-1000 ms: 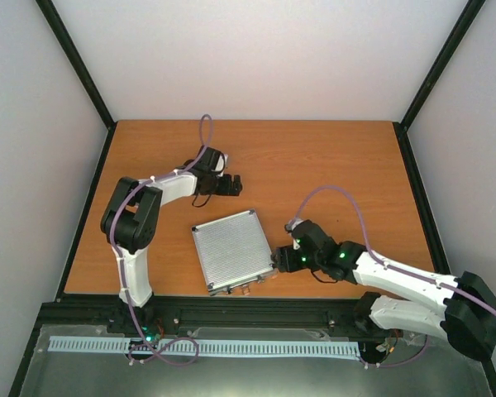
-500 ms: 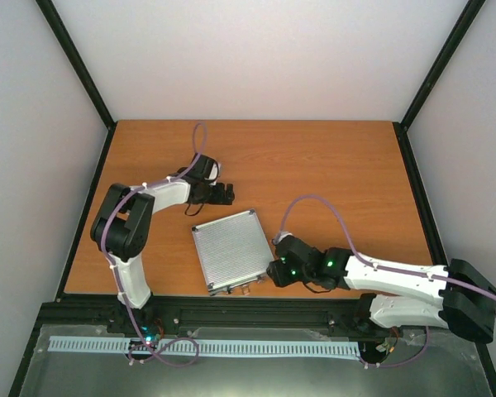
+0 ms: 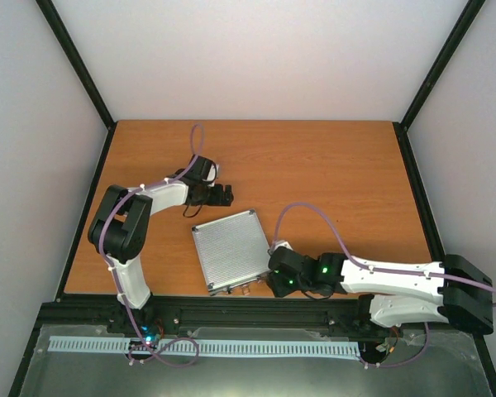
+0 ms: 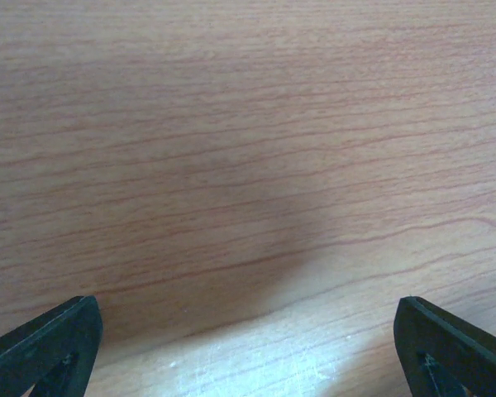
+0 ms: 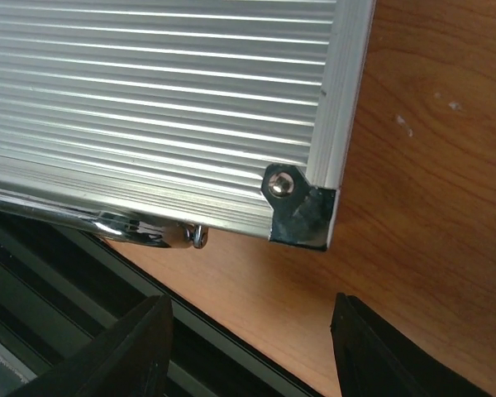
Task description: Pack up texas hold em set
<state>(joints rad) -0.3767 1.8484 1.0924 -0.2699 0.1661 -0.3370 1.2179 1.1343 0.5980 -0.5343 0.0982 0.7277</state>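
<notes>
The texas hold em set shows as a closed silver ribbed aluminium case (image 3: 230, 248), lying flat and slightly turned near the table's front edge. Its chrome handle (image 5: 120, 225) faces the front rail. My right gripper (image 3: 273, 279) hovers just off the case's near right corner (image 5: 302, 208). In the right wrist view that gripper (image 5: 252, 343) stands part open beside the case's corner, holding nothing. Behind the case's far left corner, apart from it, is my left gripper (image 3: 227, 195). Seen from the left wrist, it (image 4: 248, 347) is wide open over bare table.
The orange wooden table (image 3: 331, 165) is bounded by a black frame. Its black front rail (image 5: 58, 281) runs close under the case's handle side. White walls enclose the back and sides.
My right arm has slid toward the front edge, from the case's right side to its near right corner. The left arm has drawn slightly left and toward the front edge. The case has not moved.
</notes>
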